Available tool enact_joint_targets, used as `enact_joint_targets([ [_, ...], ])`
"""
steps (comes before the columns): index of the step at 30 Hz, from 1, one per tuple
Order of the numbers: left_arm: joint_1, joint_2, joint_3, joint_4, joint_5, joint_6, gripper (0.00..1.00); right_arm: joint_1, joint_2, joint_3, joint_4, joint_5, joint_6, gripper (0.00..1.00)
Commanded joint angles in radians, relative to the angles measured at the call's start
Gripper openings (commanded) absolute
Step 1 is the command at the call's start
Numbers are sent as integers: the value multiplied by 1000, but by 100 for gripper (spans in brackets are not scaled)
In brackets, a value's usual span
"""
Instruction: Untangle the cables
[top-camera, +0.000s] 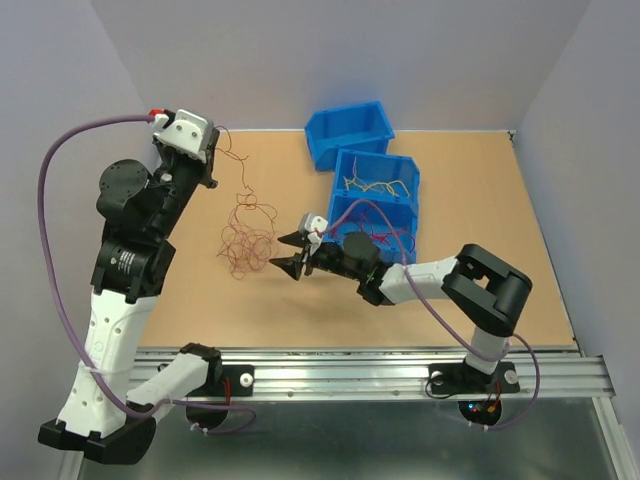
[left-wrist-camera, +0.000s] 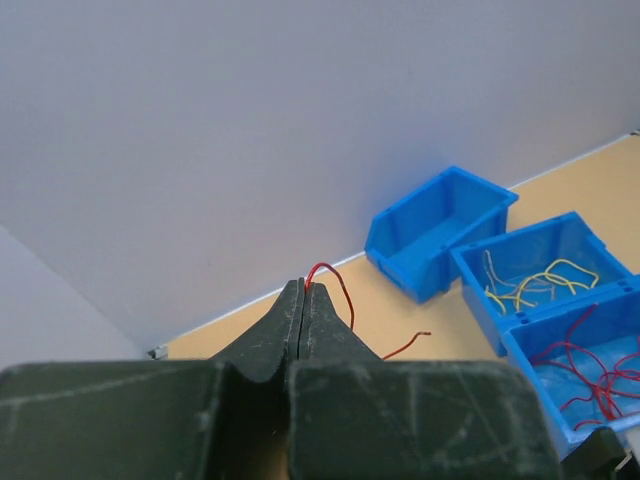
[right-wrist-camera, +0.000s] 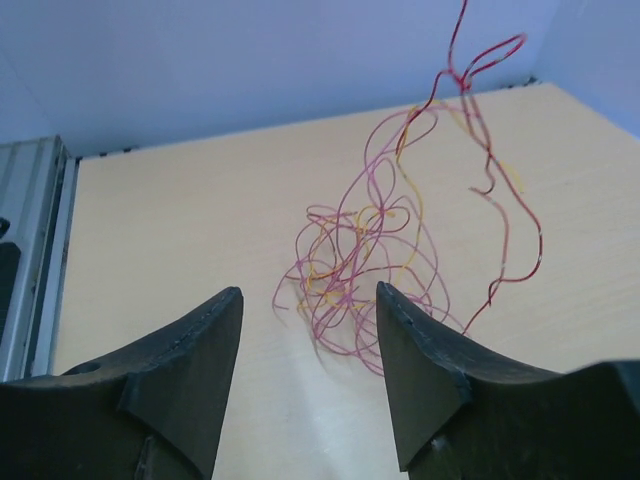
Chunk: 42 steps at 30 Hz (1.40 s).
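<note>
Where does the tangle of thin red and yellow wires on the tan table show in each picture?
Top external: the tangle of wires lies left of centre, just before the right gripper.
Left wrist: not in it.
Right wrist: centre, beyond the open fingers.
Shared landmark: the red strand pinched in the left gripper.

Blue bins (top-camera: 350, 128) just right of cables (top-camera: 248, 240)

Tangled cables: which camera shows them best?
Right wrist: the tangled cables fill the frame beyond the open right claw, loops distinguishable. Top external shows them small and faint. Left wrist shows only one red strand pinched in the shut left claw.
</note>
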Motion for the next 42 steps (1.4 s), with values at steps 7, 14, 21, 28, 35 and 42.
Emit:
enact_joint_targets([
  [7,-2,-24,-38,76,226,-81,0,5,-248,-88,95,182,-2,71],
  [14,-2,5,-5,30,318,-101,0,-44,-156,89,21,106,-3,81],
  [21,-2,-1,18,2,338,-112,0,-100,19,307,20,127,43,81],
  [28,-2,-26,23,-4,330,-118,0,-125,176,479,12,89,115,46],
  [35,3,23,-20,51,139,-101,0,-127,63,418,9,-5,147,0],
  [42,72,169,-64,100,189,-95,39,-127,-197,344,-92,-24,156,1],
])
